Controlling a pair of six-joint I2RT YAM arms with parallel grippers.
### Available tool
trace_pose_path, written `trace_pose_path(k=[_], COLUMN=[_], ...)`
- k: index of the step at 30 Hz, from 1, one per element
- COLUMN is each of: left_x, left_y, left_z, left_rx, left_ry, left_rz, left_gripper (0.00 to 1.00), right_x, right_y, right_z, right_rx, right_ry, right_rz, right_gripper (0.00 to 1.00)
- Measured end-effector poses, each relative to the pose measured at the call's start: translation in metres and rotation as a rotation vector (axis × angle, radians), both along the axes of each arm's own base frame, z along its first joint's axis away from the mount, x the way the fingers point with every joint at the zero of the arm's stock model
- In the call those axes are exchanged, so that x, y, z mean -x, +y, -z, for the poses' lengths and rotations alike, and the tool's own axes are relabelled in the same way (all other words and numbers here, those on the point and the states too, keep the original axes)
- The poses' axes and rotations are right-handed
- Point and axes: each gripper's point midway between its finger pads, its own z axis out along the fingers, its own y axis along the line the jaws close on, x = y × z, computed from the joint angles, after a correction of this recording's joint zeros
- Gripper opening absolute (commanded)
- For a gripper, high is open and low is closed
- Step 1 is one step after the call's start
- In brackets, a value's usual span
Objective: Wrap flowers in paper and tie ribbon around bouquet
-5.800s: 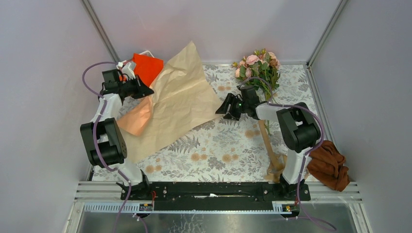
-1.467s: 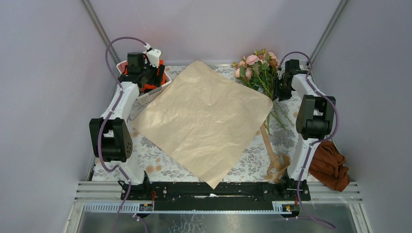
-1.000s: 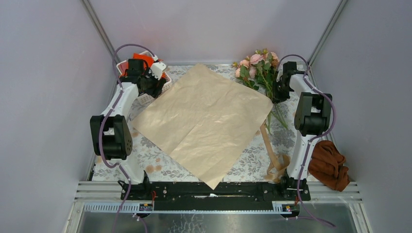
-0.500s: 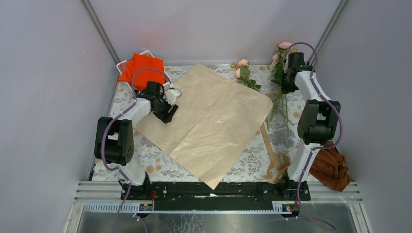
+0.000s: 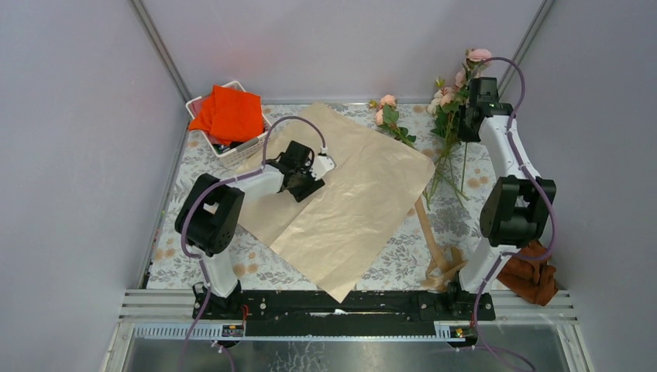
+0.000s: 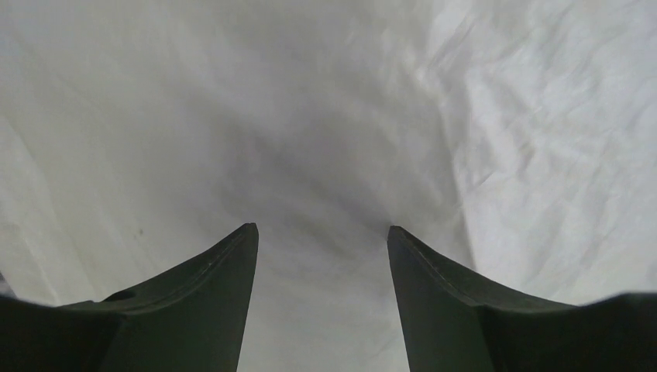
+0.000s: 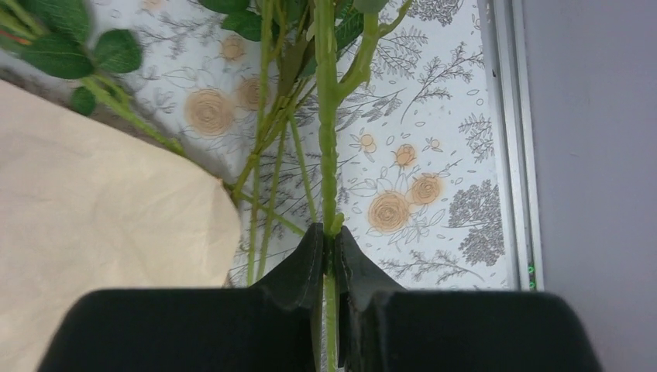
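Observation:
The paper, tan side up, lies spread flat across the table. My left gripper hovers open just over its left part, and in the left wrist view the gripper has only bare paper between its fingers. At the far right my right gripper is shut on a green stem of the flowers, which it holds raised, its end trailing down. The right wrist view shows the gripper pinching that stem. One small rose sprig lies at the paper's far edge. The ribbon lies along the paper's right side.
A white basket with a bright orange-red cloth stands at the far left corner. A rust-brown cloth sits off the table's right edge by the right arm's base. Grey walls close in on three sides.
My right gripper shut on a stem and lifted it up and right. The other flowers stayed on the table. My left arm swung from the basket to over the paper.

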Motion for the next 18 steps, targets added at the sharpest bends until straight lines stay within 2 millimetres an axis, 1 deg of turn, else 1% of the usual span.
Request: trace_pose_path(k=[2,5,7,9,10,12,13,14,15,17,18], left_x=[-0.001,-0.002,-0.004,-0.005,-0.003,0.002,0.005,0.008,0.009,0.003,-0.003], left_y=[-0.012,-0.031,-0.04,-0.045,-0.046,-0.045,-0.044,-0.041,-0.035,-0.022,-0.011], left_z=[0.0,-0.001,-0.001,-0.002,-0.002,-0.003,-0.005,-0.009,-0.018,-0.039,-0.055], left_rx=[-0.004,-0.004,0.002,0.009,0.014,0.027,0.039,0.054,0.081,0.126,0.159], left_ry=[-0.016,-0.032,-0.035,-0.031,-0.022,0.014,0.029,0.049,0.062,0.049,0.026], left_rz=[0.023,0.061,0.072,0.079,0.082,0.08,0.076,0.065,0.045,-0.003,-0.039], left_gripper=[0.7,0.7,0.7,0.7,0.71,0.72,0.73,0.74,0.75,0.76,0.77], right_x=[0.004,0.009,0.014,0.017,0.018,0.023,0.027,0.034,0.04,0.049,0.053], right_y=[0.006,0.023,0.047,0.089,0.119,0.181,0.207,0.239,0.269,0.312,0.334], right_z=[-0.014,-0.037,-0.052,-0.062,-0.065,-0.063,-0.059,-0.052,-0.043,-0.027,-0.015], right_rx=[-0.037,-0.106,-0.141,-0.185,-0.224,-0.317,-0.36,-0.411,-0.462,-0.535,-0.571], right_ry=[-0.041,-0.127,-0.185,-0.226,-0.243,-0.248,-0.238,-0.22,-0.196,-0.154,-0.124], right_rz=[0.009,0.005,-0.026,-0.098,-0.153,-0.264,-0.306,-0.352,-0.393,-0.439,-0.453], right_gripper=[0.0,0.0,0.0,0.0,0.0,0.0,0.0,0.0,0.0,0.0,0.0])
